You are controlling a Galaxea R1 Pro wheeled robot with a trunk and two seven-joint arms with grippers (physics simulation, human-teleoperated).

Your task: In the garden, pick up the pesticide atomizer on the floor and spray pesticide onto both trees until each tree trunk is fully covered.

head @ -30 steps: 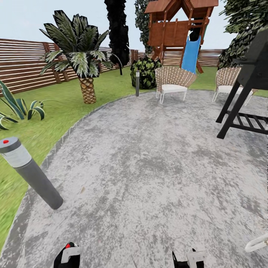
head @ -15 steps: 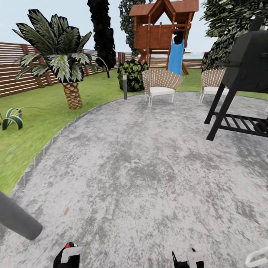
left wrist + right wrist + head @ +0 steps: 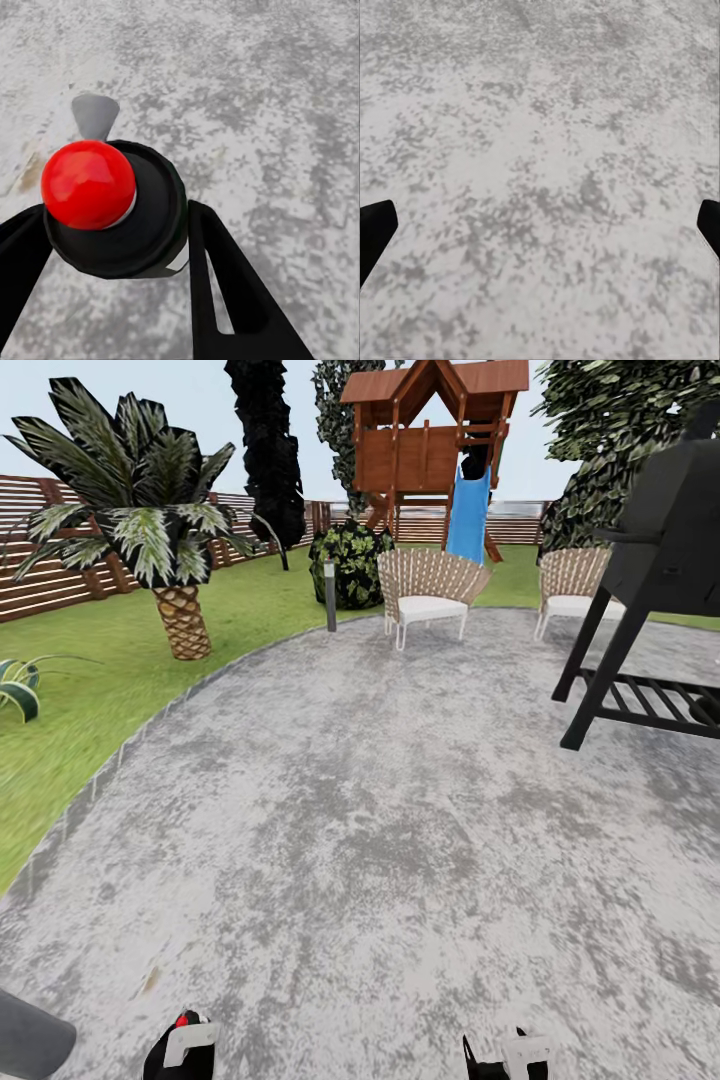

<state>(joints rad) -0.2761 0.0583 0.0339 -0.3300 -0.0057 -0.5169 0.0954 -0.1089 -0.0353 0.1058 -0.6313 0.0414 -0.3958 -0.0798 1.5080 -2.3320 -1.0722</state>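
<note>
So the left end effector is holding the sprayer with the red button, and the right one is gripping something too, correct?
Not quite. The left end effector does hold the sprayer, but the right end effector is open and empty, with bare paving between its fingertips in the right wrist view.

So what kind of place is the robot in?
It looks like a back garden with a play area. There's a green lawn ringed by a wooden fence, a wooden playhouse with a blue slide, and wicker chairs on a grey paved patio.
</note>
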